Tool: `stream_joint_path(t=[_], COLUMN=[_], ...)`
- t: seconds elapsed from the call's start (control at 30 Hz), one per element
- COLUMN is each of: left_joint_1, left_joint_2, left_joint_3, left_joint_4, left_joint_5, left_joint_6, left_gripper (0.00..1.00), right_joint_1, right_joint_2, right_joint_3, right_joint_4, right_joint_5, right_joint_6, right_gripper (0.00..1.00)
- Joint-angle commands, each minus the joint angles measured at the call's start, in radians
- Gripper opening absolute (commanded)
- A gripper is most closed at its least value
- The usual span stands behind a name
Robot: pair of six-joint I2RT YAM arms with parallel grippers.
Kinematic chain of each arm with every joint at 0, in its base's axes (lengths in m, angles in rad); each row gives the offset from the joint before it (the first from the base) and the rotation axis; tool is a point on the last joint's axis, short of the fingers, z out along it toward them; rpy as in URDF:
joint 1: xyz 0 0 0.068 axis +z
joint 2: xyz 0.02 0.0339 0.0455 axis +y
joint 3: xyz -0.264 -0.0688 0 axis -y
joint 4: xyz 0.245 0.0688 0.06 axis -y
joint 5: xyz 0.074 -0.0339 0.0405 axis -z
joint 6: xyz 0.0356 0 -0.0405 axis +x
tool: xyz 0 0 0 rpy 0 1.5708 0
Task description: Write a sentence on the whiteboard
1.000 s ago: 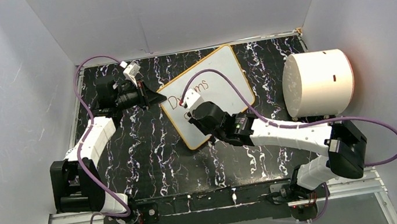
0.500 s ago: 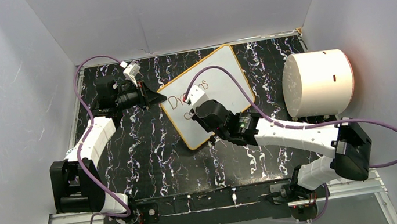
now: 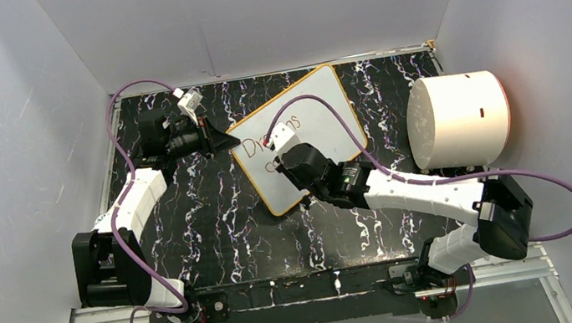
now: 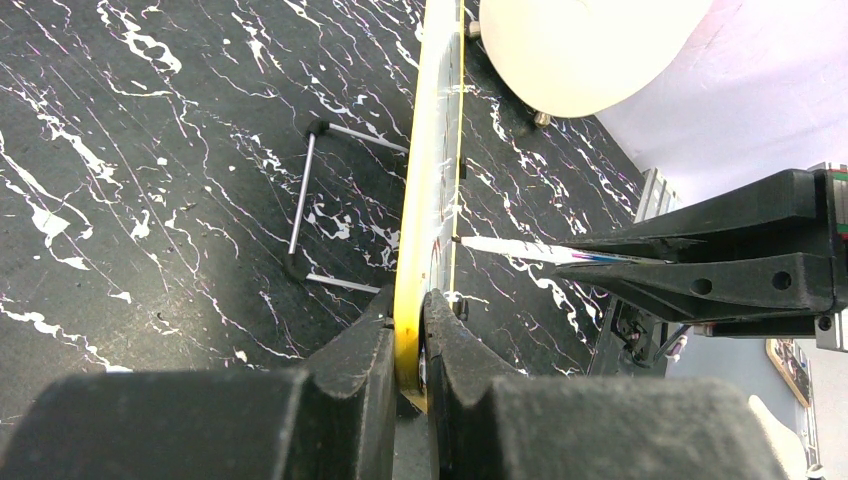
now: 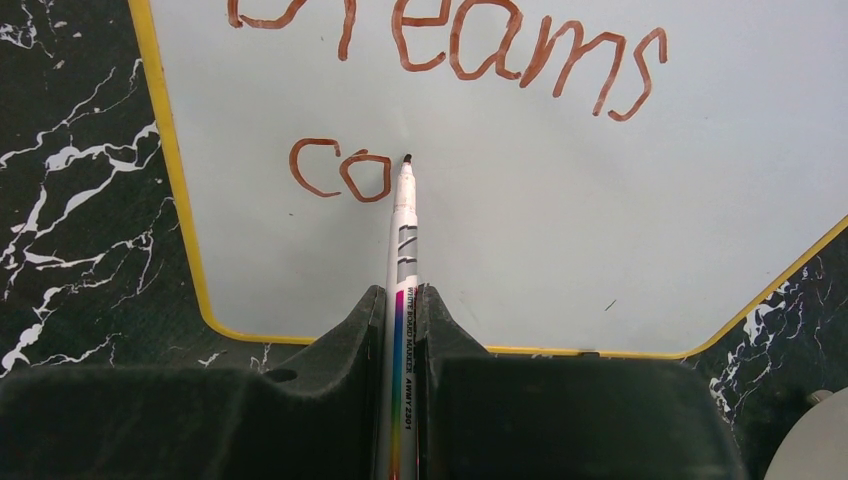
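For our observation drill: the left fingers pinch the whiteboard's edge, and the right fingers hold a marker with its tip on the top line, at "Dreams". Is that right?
No. The right wrist view shows the marker tip on the whiteboard's second line, just after "Co", below "Dreams". The rest holds.

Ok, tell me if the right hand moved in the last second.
Yes: the right hand edged slightly rightward, toward the big white cylinder.

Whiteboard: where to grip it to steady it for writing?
Pinch the whiteboard by its rim, edge-on from the side facing the left arm, one finger per face, as the left gripper does. It's thin and propped on a wire stand, so both faces are open there, clear of the marker.
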Motion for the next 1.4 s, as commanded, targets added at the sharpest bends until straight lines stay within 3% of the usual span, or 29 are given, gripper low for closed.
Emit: stream_joint_path(t=[0.0, 0.8, 1.37], left_joint_1=[-0.021, -0.021, -0.021], left_joint_2=[0.041, 0.041, 0.043], left_joint_3=[-0.029, -0.027, -0.028], left_joint_4=[-0.114, -0.115, -0.115], left_joint_5=[-0.121, -0.12, -0.118], left_joint_6=[0.092, 0.092, 0.092], left_gripper=[0.0, 0.0, 0.0], right_joint_1=[-0.011, -0.015, -0.014], right_joint_2=[0.011, -0.003, -0.017], right_joint_3=[0.007, -0.034, -0.035], right_joint_4=[0.064, -0.058, 0.008], right_joint_5=[0.011, -0.038, -0.011], right_joint_6=[-0.011, 0.045, 0.03], right_gripper=[0.0, 0.0, 0.0])
